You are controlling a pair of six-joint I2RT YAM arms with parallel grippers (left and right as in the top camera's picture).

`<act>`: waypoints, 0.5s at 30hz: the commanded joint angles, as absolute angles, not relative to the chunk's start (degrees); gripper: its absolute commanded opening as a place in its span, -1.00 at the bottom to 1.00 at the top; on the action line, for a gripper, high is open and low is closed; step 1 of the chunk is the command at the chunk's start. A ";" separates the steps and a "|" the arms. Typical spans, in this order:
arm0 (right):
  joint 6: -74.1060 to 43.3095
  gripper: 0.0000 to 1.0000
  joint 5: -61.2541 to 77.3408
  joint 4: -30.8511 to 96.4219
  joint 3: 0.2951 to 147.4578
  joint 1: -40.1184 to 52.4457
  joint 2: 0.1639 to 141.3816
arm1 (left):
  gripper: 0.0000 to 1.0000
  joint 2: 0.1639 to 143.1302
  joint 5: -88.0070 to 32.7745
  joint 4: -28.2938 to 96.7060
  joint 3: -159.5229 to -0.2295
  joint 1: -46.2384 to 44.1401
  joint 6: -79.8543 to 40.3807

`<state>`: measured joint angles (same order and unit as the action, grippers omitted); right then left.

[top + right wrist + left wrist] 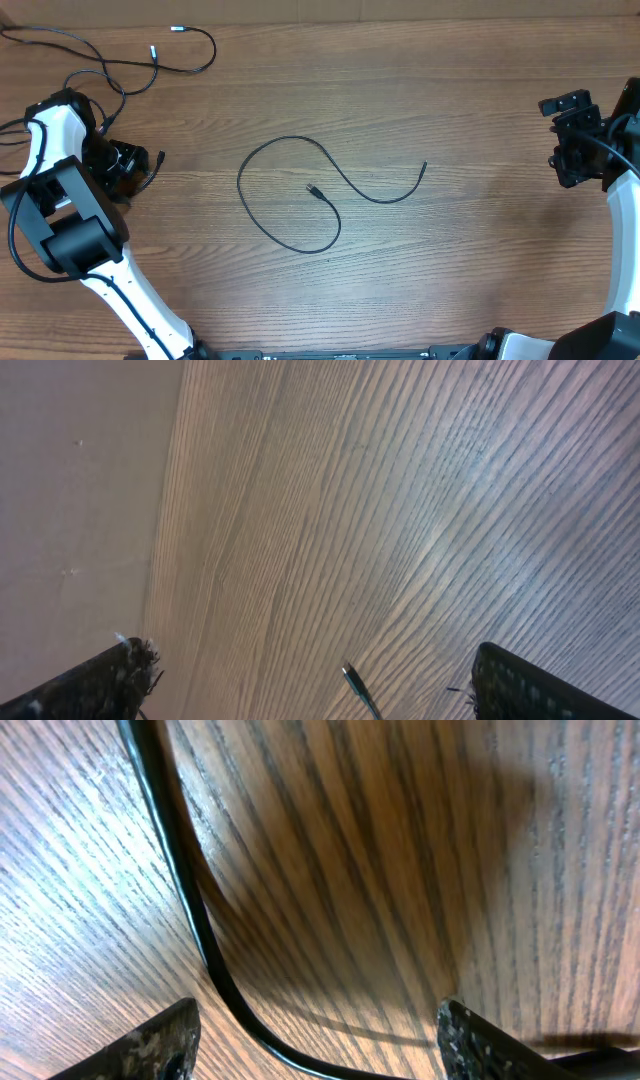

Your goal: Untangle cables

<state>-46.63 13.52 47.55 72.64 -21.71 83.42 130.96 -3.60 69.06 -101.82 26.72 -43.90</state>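
Note:
One thin black cable [285, 225] lies loose in a wide loop at the table's middle, its plug ends at the centre and right. More black cables [120, 65] with silver tips lie crossed at the far left corner. My left gripper [135, 168] is low over the table at the left. In its wrist view a black cable [190, 900] runs down the wood and passes between the parted fingers [150, 1045], untouched. My right gripper [562, 140] hovers at the right edge, wide open. A silver-tipped plug [352, 680] shows on the table between its fingers [520, 685].
The wooden table [450, 270] carries only the cables. Its far edge runs along the top, and a pale surface [70, 490] beyond an edge shows in the right wrist view. Thicker arm wires [15, 210] loop beside the left arm.

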 commanded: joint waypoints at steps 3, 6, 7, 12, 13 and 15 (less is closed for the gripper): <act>-46.37 1.00 12.88 47.24 72.86 -21.78 83.05 | 0.04 129.64 -2.17 65.19 -97.65 26.98 -49.47; -46.37 1.00 12.88 47.24 72.86 -21.78 83.05 | -0.53 129.64 -4.40 61.34 -97.62 26.98 -49.56; -46.37 1.00 12.88 47.24 72.86 -21.78 83.05 | -0.60 129.64 -5.67 60.42 -97.65 26.98 -49.23; -46.37 1.00 12.88 47.27 72.84 -21.78 83.05 | -0.76 129.62 -12.99 56.07 -98.72 27.38 -49.39; -46.37 1.00 12.88 47.24 72.86 -21.78 83.05 | -0.76 129.62 -15.22 55.46 -99.33 27.57 -49.39; -46.35 1.00 12.88 47.27 72.86 -21.78 83.05 | -0.77 129.62 -20.60 54.22 -100.97 28.12 -49.43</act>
